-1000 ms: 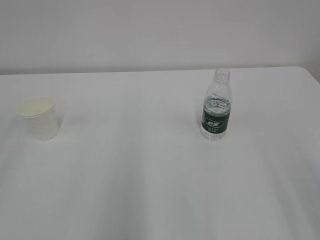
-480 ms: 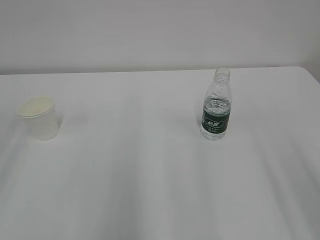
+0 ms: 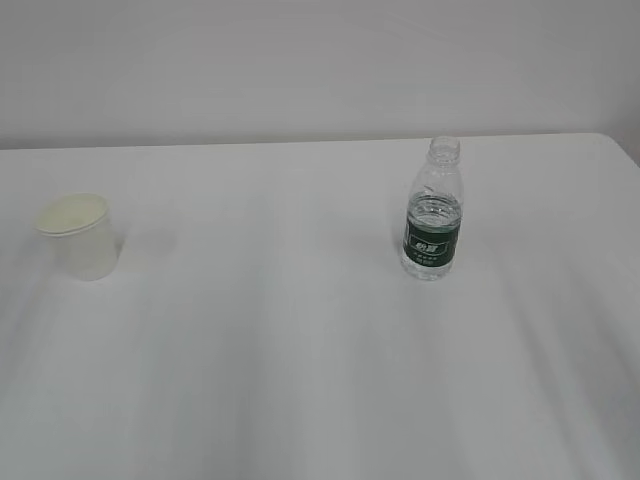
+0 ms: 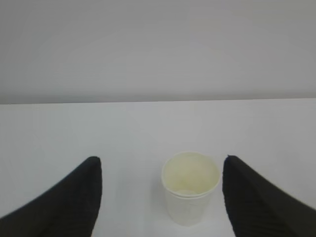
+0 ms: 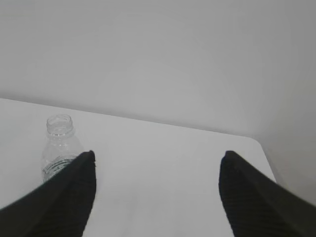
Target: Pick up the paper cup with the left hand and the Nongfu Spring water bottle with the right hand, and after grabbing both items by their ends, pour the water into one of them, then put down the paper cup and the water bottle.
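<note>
Paper cup (image 4: 190,187) stands ahead of the open left tool's (image 4: 160,190) fingers.

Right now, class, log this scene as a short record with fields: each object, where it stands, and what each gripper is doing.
paper cup: upright on the table's left, apart from the bottle
water bottle: upright on the right, capless, some water inside
left gripper: open, cup ahead of the fingers, not touched
right gripper: open, empty, bottle off to its left
table: white
</note>
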### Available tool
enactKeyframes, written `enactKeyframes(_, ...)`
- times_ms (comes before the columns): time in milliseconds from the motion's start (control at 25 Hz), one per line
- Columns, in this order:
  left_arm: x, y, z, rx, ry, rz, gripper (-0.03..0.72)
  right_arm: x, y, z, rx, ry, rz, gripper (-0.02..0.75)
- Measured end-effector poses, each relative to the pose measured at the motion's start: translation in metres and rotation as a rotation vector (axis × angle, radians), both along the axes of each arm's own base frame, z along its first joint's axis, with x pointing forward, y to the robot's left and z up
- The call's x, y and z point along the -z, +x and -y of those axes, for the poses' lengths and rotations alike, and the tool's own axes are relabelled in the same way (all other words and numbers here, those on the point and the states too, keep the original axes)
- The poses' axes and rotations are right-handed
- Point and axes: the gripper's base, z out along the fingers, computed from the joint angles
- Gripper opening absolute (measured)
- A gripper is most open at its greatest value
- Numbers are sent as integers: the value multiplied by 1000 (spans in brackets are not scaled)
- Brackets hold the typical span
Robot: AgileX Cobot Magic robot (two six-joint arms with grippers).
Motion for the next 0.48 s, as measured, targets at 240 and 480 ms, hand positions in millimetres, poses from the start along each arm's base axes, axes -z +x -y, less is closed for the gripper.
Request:
enactKeyframes(240,33,-2,-3,-37,-25,20,545,16,21,-2,-1,10,-43,590)
enactKeyframes(480,59,2,-5,-73,-51,-13,545,56,35,-3,1,44,-117,590)
